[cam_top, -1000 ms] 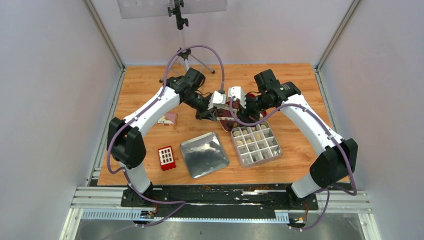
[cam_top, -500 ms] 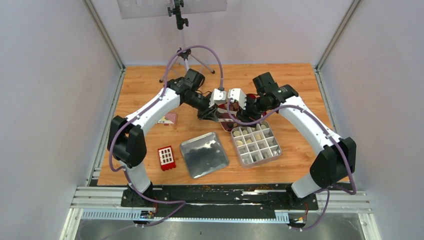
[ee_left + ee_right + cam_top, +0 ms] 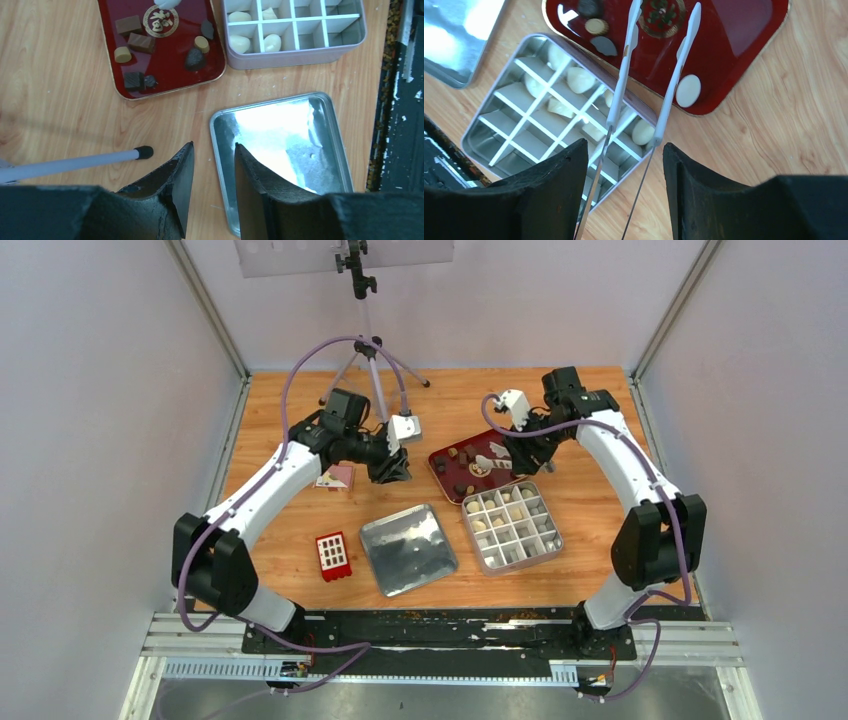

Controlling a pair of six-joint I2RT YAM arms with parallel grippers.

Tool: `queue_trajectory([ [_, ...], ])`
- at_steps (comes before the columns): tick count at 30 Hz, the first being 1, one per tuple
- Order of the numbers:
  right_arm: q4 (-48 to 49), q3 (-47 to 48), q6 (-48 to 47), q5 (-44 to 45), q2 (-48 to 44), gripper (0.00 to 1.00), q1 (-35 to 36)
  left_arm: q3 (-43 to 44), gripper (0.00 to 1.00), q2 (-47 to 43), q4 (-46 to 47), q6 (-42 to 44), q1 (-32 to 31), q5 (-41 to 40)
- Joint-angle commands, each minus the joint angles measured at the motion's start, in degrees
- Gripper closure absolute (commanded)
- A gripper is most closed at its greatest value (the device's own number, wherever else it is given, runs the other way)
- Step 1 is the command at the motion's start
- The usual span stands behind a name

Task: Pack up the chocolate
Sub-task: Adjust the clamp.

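Wood table [image 3: 450, 390], white walls [image 3: 100, 440], poss. tripod [image 3: 371, 352]

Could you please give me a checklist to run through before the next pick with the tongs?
1. Right tool grips the tongs: ok.
2. Tong tips apart and empty: ok.
3. Chocolate waiting on the red tray: ok.
4. Divided box has free compartments: ok.
5. Left tool empty, off to the side of the tray: ok.
6. Which piece the tongs are aimed at: cannot tell.
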Motion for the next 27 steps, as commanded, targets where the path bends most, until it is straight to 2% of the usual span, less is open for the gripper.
queue_trajectory([
  [1, -1.9, 5.5, 2.2, 7.3, 4.2, 0.91, -0.8, -3.2, 0.57, -4.3, 2.1, -4.8, -0.2, 1.6],
  [5, -7.0, 11.2, 2.6, 11.1, 8.5, 0.92, -2.4, -5.5, 0.58, -6.0, 4.1, -8.4, -0.2, 0.9],
  [9, -12.3, 15.7, 3.5, 10.9, 11.7, 0.92, -4.0, -6.2, 0.57, -6.3, 4.3, -8.7, -0.2, -0.1],
  [12, -13.0, 16.3, 3.7, 10.6, 12.0, 0.9, -4.2, -6.0, 0.57, -6.0, 3.9, -8.6, -0.2, -0.4],
  [18, -11.7, 15.0, 4.5, 11.5, 12.3, 0.91, -4.2, -4.9, 0.58, -5.2, 3.2, -8.5, -0.2, -0.5],
  [27, -13.5, 18.5, 5.9, 2.7, 11.8, 0.9, -4.4, -5.2, 0.57, -5.1, 4.3, -6.2, -0.3, 0.5],
])
